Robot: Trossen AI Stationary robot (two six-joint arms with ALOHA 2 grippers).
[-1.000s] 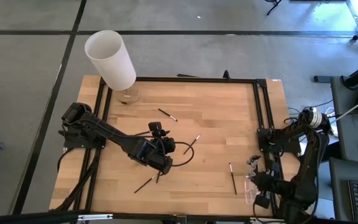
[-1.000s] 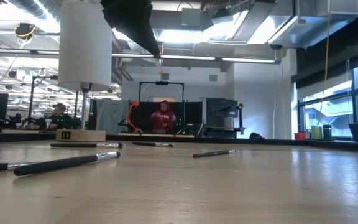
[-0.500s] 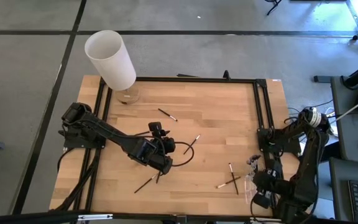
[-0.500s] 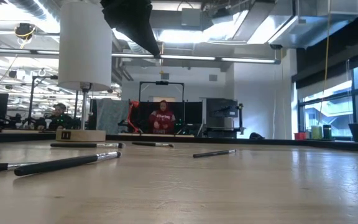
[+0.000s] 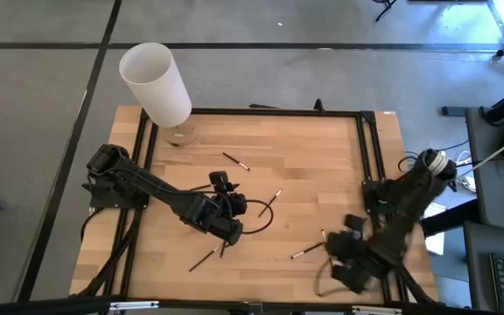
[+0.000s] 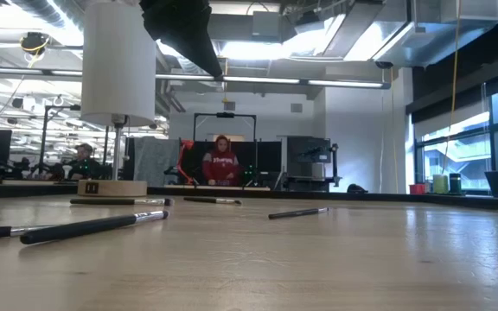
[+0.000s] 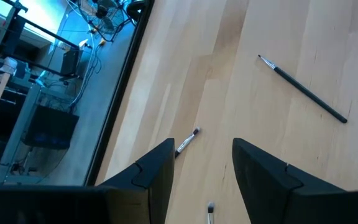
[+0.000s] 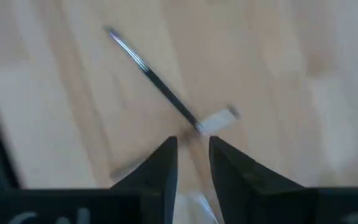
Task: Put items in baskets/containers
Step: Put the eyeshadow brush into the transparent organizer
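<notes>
Thin black-handled brushes lie flat on the wooden table: brush [image 5: 234, 162], brush [image 5: 271, 201], brush [image 5: 206, 256] and brush [image 5: 304, 255]. My left gripper [image 5: 227, 229] hovers open over the table's middle, above a small brush [image 7: 187, 140]. My right gripper [image 5: 341, 252] is open with a narrow gap, over the near right part. Beyond its fingers lies a brush [image 8: 157, 81] with a pale head [image 8: 219, 119]. The clear holder is hidden under the right arm. My right gripper [image 8: 193, 152] has a faint glassy streak [image 8: 201, 205] low between its fingers. I cannot tell what the streak is or whether the fingers touch it.
A tall white cylinder [image 5: 156, 80] stands on a round base [image 5: 179, 136] at the far left corner. A black frame rail [image 5: 370, 157] runs round the table. A loose cable loop [image 5: 254, 219] hangs by the left gripper. Bare wood lies across the far right part.
My right arm has swung fast from the near right corner inward over the table, toward its left edge. Half a second ago a further brush showed lying across the near right brush. It now lies a little farther left, and the arm covers the other.
</notes>
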